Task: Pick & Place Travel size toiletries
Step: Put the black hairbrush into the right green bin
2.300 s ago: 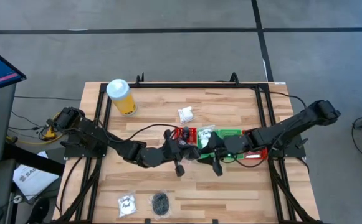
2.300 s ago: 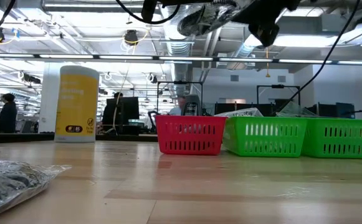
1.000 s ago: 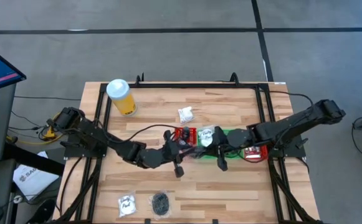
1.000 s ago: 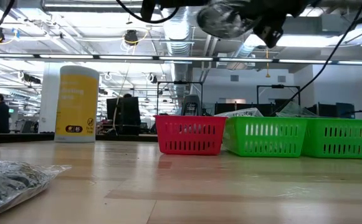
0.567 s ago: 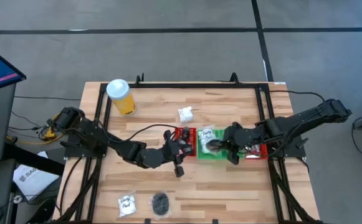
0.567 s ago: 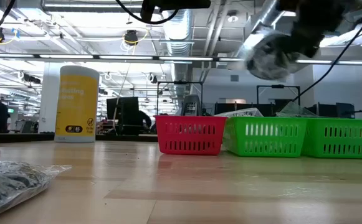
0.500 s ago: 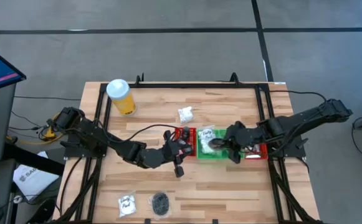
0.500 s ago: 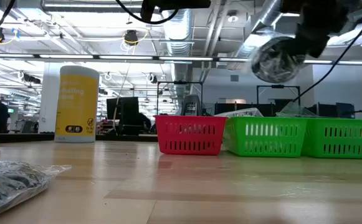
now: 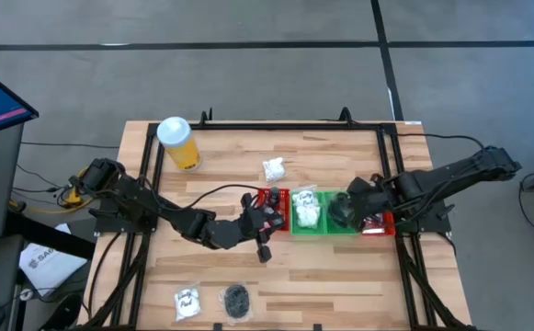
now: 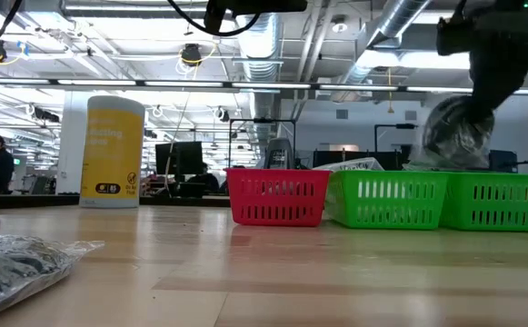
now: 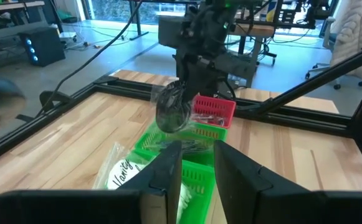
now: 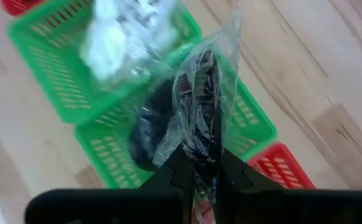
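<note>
High view: the right gripper (image 9: 347,210) hangs over a green tray (image 9: 340,223), its load hard to make out.

Low view: a clear bag of black pieces (image 10: 457,134) dangles above the green trays.

Left wrist view: the left gripper (image 11: 197,163) is slightly spread, holding nothing.

Right wrist view: fingers pressed together, pinching the bag's top; the lower part is blurred.

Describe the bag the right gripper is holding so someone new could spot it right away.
Find the row of small baskets mid-table. Above the right-hand green basket, the right gripper pinches a clear bag of black round pieces. Unlike the white sachet lying in the neighbouring green basket, it hangs in the air.
</note>
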`<state>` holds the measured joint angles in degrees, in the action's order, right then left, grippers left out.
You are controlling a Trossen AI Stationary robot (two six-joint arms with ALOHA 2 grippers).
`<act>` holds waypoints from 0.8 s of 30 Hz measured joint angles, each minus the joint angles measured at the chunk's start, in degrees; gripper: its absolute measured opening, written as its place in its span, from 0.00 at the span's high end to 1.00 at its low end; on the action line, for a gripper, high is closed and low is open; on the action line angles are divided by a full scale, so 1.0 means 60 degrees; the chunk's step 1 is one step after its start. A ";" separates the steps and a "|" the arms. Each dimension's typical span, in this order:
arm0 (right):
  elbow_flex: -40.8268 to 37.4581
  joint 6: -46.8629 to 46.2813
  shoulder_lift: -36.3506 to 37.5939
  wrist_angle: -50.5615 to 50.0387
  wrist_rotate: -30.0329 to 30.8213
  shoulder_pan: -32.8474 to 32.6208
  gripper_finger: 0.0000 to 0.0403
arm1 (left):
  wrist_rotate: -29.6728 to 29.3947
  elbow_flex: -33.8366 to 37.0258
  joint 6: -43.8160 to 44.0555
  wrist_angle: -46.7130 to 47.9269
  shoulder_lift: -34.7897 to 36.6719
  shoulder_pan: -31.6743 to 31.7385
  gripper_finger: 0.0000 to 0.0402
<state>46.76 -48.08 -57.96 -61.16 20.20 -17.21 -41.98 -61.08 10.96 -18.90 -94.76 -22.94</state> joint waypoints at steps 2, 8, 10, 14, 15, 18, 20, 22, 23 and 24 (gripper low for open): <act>0.0000 -0.0078 -0.0115 -0.0101 0.0012 0.0000 0.96 | 0.0002 0.0000 0.0004 0.0000 0.0000 -0.0004 0.79; 0.0000 -0.0608 -0.0600 -0.0847 0.0002 0.0000 0.96 | 0.0025 0.0000 0.0004 0.0007 0.0000 -0.0003 0.79; 0.0000 -0.0796 -0.0824 -0.1036 -0.0002 0.0000 0.96 | 0.0025 0.0000 0.0004 0.0007 0.0000 -0.0004 0.79; 0.0000 -0.0873 -0.1182 -0.1015 -0.0086 0.0000 0.95 | 0.0025 0.0000 0.0004 0.0006 0.0000 -0.0004 0.79; 0.0000 -0.0903 -0.1285 -0.1018 -0.0086 0.0000 0.95 | 0.0025 0.0000 0.0004 0.0007 0.0000 -0.0004 0.79; 0.0000 -0.0924 -0.1629 -0.1014 -0.0100 0.0000 0.95 | 0.0022 0.0000 0.0004 0.0007 0.0000 -0.0004 0.79; 0.0000 -0.0920 -0.1832 -0.1008 -0.0100 0.0000 0.95 | 0.0022 0.0000 0.0004 0.0007 0.0000 -0.0004 0.79; 0.0000 -0.0918 -0.2040 -0.0993 -0.0099 0.0000 0.93 | 0.0019 0.0000 0.0004 0.0007 0.0000 -0.0004 0.79; 0.0000 -0.0888 -0.2139 -0.0982 -0.0097 0.0000 0.92 | 0.0020 0.0000 0.0004 0.0007 0.0000 -0.0004 0.79; 0.0000 -0.0809 -0.2223 -0.0975 -0.0096 0.0000 0.91 | 0.0018 0.0000 0.0004 0.0007 0.0000 -0.0004 0.79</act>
<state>46.76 -52.94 -71.30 -67.01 19.62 -17.21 -41.87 -61.08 10.98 -18.85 -94.76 -22.96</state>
